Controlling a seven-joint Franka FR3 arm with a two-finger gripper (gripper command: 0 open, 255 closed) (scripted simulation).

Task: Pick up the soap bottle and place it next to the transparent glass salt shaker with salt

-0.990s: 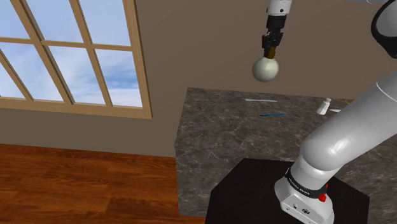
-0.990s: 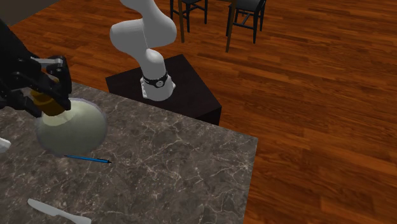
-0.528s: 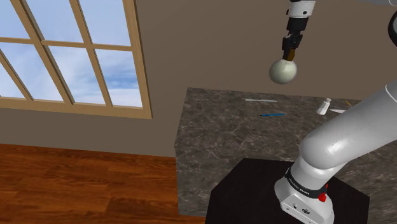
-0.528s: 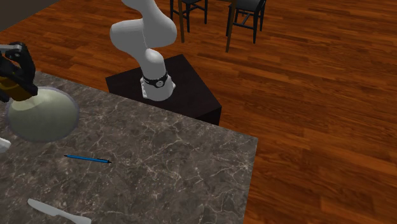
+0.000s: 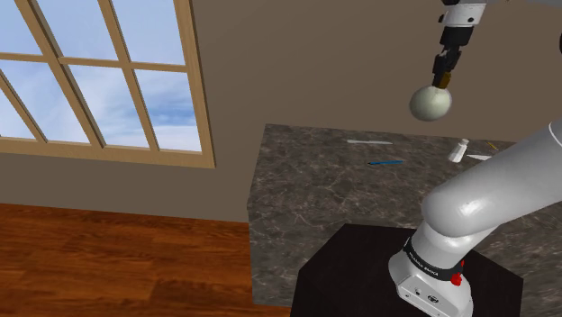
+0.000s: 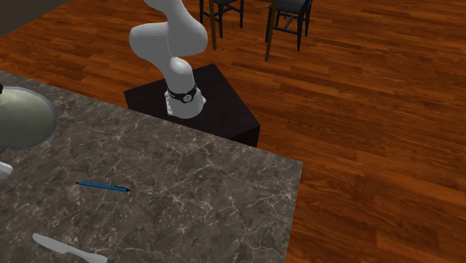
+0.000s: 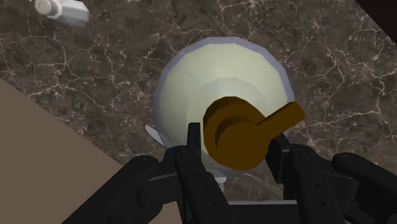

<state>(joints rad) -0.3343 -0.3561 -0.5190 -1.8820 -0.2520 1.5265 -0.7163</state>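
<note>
Jaws clamped on the brown pump of a round pale soap bottle (image 5: 430,103). It's hanging in the air well above the marble surface (image 5: 306,171), w/ the salt shaker (image 5: 459,150) on it below.

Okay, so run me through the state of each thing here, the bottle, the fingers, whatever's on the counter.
soap bottle: upright, in the air above the counter, gripped at its brown pump.
fingers: shut on the soap bottle.
salt shaker: standing upright on the counter.
blue pen: lying flat on the counter.
white knife: lying flat on the counter.
</note>
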